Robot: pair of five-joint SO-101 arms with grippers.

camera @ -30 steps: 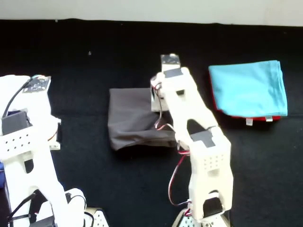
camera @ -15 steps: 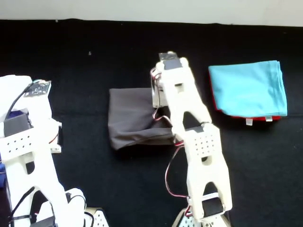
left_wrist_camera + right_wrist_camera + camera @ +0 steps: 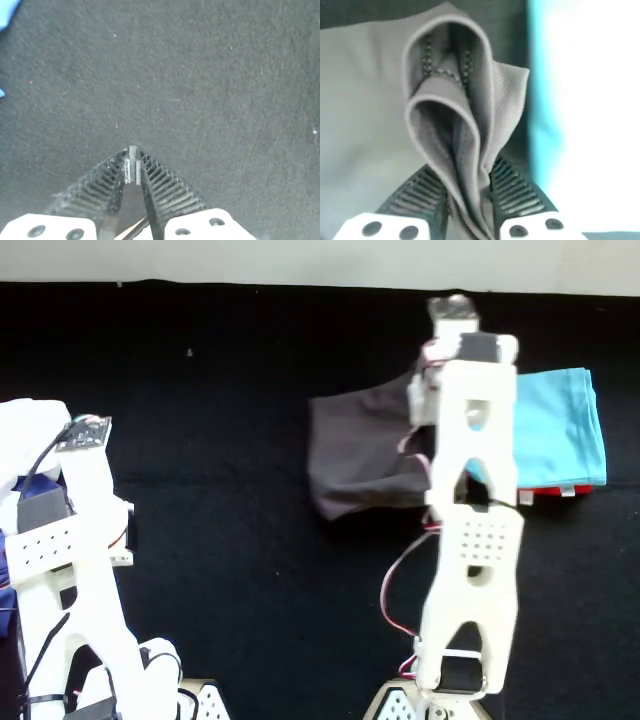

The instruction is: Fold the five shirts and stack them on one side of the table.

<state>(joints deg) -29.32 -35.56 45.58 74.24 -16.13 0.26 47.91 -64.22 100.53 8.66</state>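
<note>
Right pincer (image 3: 462, 180) clamped tight on a bunched edge of the dark grey folded cotton shirt (image 3: 355, 455). Shirt sits just beside the turquoise folded shirt (image 3: 555, 425), which lies on a red one (image 3: 545, 489); probably bound for that stack. Left pincer (image 3: 132, 165) closed on nothing, over the black cloth surface (image 3: 220, 360).

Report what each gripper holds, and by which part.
The right gripper pinches the grey shirt by a bunched fold at its edge next to the blue shirt. The left gripper is shut on nothing, above the table.
</note>
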